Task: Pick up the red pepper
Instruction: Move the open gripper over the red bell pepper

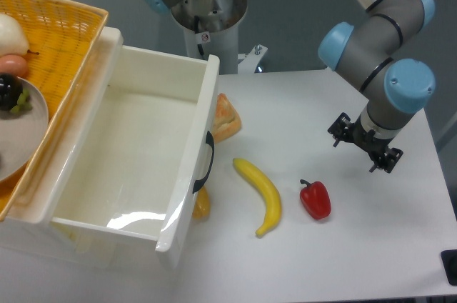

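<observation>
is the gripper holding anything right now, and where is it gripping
Nothing is held. The gripper hangs above the table, apart from the red pepper, which lies untouched on the tabletop.

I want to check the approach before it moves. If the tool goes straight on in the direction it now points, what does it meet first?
Probably bare table. The tool points down, to the right of the pepper and apart from it, so it seems to miss it, though depth is unclear from this one view.
</observation>
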You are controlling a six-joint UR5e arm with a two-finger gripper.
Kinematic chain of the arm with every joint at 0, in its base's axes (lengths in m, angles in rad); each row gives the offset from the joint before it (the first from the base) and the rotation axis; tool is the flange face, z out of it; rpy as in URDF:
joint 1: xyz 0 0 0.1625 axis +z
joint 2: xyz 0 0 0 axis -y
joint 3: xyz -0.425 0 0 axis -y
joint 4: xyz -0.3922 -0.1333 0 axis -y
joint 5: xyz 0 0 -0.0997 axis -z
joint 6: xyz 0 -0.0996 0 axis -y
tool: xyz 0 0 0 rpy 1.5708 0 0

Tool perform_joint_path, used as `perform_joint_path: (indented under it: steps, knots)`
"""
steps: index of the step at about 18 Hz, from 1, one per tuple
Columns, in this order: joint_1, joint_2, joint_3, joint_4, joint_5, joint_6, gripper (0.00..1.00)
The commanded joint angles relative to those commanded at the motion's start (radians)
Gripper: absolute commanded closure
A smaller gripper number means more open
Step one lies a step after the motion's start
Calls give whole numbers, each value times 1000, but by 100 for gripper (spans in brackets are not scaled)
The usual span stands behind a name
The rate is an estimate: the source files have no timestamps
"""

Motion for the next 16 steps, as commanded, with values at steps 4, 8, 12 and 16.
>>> perform_joint_path:
  steps: [4, 8, 12, 16]
  knots:
    - [-2, 0, 0, -2, 0, -14, 0]
    - [-9, -12, -5, 0, -3, -78, 0]
    - [-40, -20, -54, 95, -2, -383, 0]
    - [-46, -12, -54, 103, -3, -435, 0]
